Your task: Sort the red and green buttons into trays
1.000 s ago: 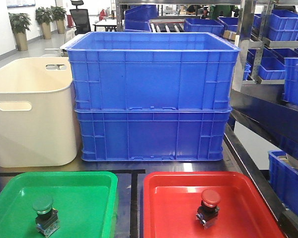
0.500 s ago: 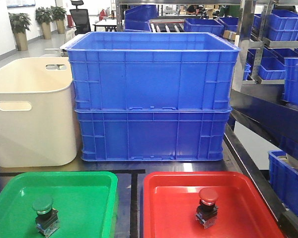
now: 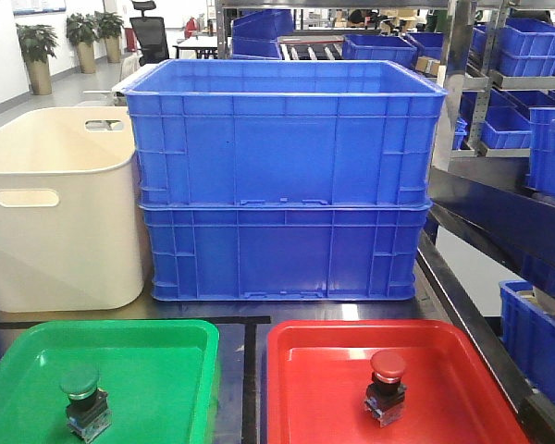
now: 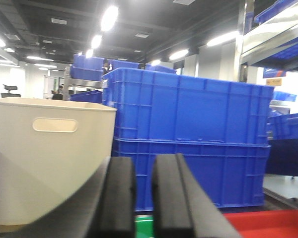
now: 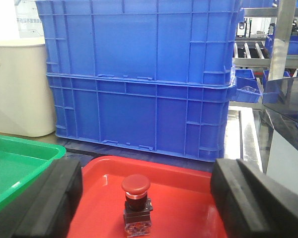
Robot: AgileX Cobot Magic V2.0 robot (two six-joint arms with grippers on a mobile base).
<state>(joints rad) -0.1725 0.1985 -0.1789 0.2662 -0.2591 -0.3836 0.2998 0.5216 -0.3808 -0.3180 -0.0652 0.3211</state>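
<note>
The green button [image 3: 81,400] stands upright in the green tray [image 3: 157,370] at the front left. On the red tray [image 3: 462,370] at the front right, the red button [image 3: 387,386] also stands upright. In the right wrist view my right gripper [image 5: 148,171] is wide open, with the red button [image 5: 136,201] on the red tray [image 5: 184,198] between the fingers and touching neither. My left gripper [image 4: 144,166] is shut with only a thin slit and holds nothing. Below it show slivers of the green tray [image 4: 144,225] and the red tray [image 4: 268,220]. Neither gripper appears in the front view.
Two stacked blue crates [image 3: 282,176] stand just behind the trays, with a cream tub [image 3: 60,213] to their left. A metal rack with more blue bins [image 3: 527,111] runs along the right side. A dark strip of table [image 3: 243,379] separates the trays.
The red button's cap shifted slightly left and settled upright a second ago; it has not moved in the last half second. The green button is unchanged.
</note>
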